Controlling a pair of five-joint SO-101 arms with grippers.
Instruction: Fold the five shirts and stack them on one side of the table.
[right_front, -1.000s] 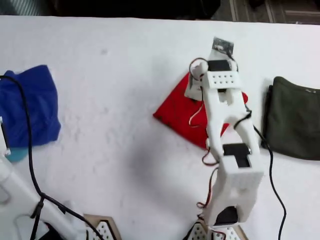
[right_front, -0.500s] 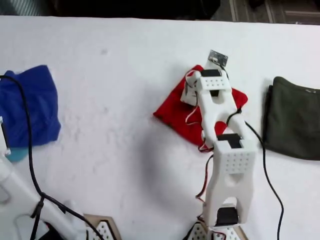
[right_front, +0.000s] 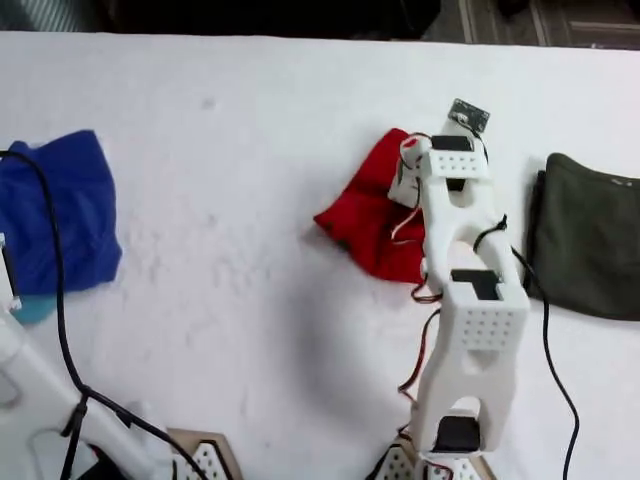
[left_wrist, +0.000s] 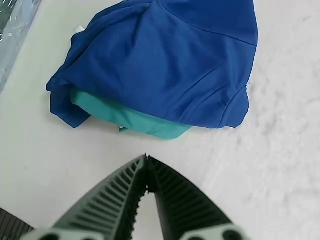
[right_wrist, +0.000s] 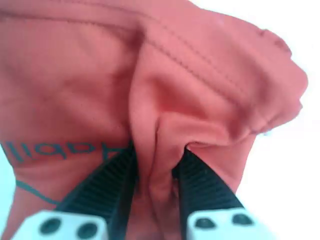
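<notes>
Overhead, high view. White table (right_front: 220, 130), bearing four visible shirts. Red shirt (right_front: 370, 225): bunched, right of the table's middle, partly under the right arm (right_front: 470, 320), which extends from the near edge out over the shirt's right half. Dark green shirt (right_front: 590, 240): folded flat, at the right edge of the table, near the red shirt but apart from it. Blue shirt (right_front: 60, 205): loosely folded, at the left edge, well apart from the red one. Teal shirt (right_front: 35, 308): under the blue shirt, a small corner showing at its near side. Left arm (right_front: 30, 390): at the near left corner, with a black cable (right_front: 57, 290) running across the blue shirt.

Left wrist view. Left gripper (left_wrist: 146, 167): fingers (left_wrist: 172, 197) pressed together tip to tip, above bare table just short of the blue shirt and not touching it. Blue shirt lies on top of the teal shirt, whose edge shows as a band along the side nearest the gripper.

Right wrist view. Right gripper (right_wrist: 152, 172): clamped on a raised fold of the red shirt, the cloth pinched between the two dark fingers and puckered up from there. Teal print shows on the shirt beside one finger.
</notes>
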